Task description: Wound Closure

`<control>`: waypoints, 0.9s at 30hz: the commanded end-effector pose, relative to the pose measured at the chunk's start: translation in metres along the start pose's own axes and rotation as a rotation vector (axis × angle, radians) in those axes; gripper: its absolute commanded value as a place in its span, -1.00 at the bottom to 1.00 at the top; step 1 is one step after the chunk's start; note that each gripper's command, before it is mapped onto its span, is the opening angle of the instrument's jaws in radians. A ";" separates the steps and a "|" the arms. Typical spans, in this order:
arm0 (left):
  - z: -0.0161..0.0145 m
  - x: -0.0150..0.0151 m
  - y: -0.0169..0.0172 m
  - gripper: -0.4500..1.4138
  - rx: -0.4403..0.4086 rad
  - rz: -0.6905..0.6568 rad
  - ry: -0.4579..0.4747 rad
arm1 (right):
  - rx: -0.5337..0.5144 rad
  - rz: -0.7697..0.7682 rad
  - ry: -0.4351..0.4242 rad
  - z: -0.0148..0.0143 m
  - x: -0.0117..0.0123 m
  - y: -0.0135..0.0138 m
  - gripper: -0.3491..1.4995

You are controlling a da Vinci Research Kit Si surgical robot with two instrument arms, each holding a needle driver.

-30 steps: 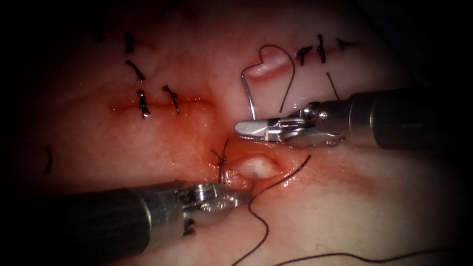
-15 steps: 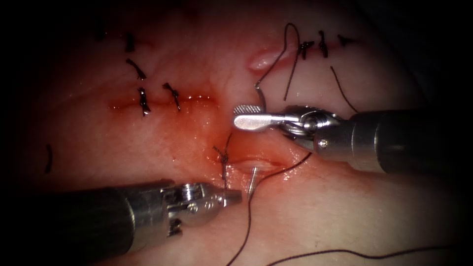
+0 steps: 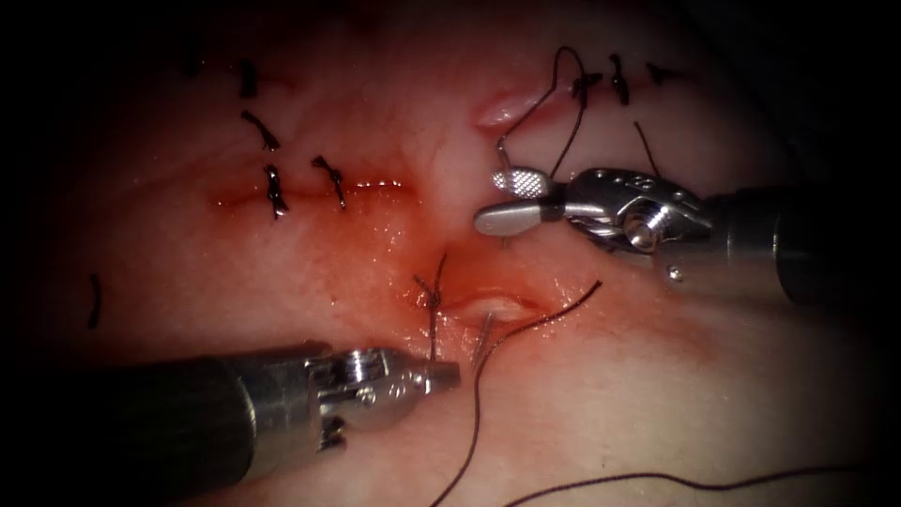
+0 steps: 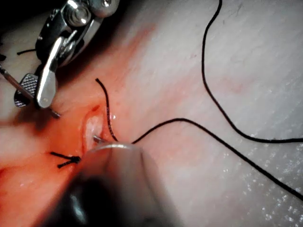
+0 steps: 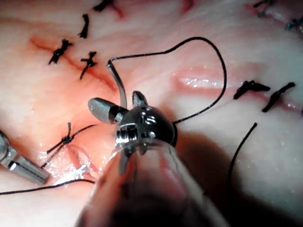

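Endoscope view, right hand (image 3: 502, 199): jaws spread wide on either side of the needle's rear end, not clamped on it.
Endoscope view, needle (image 3: 483, 333): lodged in the tissue (image 3: 657, 404). The rear end stands up at the right hand on the far side of the cut (image 3: 493, 305), and the tip shows on the near side.
Endoscope view, left hand (image 3: 449, 375): jaws closed, holding nothing.
Endoscope view, key relation: the tip lies just beside the left hand's jaw tips, on their right and a little farther from the camera. The left hand is the nearer one.
Endoscope view, thread (image 3: 474, 413): trails from the cut towards the camera.
Left wrist view, needle tip (image 4: 98, 139): just clear of the left hand (image 4: 113, 147), close to touching.
Left wrist view, right hand (image 4: 32, 99): jaws apart, with the needle shaft crossing between them.
Right wrist view, right hand (image 5: 118, 101): jaws apart, with the needle (image 5: 116, 80) rising between them and the thread (image 5: 208, 47) looping off its end.
Right wrist view, left hand (image 5: 28, 172): closed.
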 end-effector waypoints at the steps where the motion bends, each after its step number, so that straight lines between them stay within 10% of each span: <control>1: 0.0008 0.0004 -0.0002 -0.59 0.001 0.000 0.000 | -0.006 0.010 0.011 0.0006 0.0010 0.0001 0.94; 27: 0.0009 0.0005 0.0001 -0.59 0.004 0.000 -0.002 | -0.053 -0.026 -0.035 0.0028 0.0004 -0.0018 0.74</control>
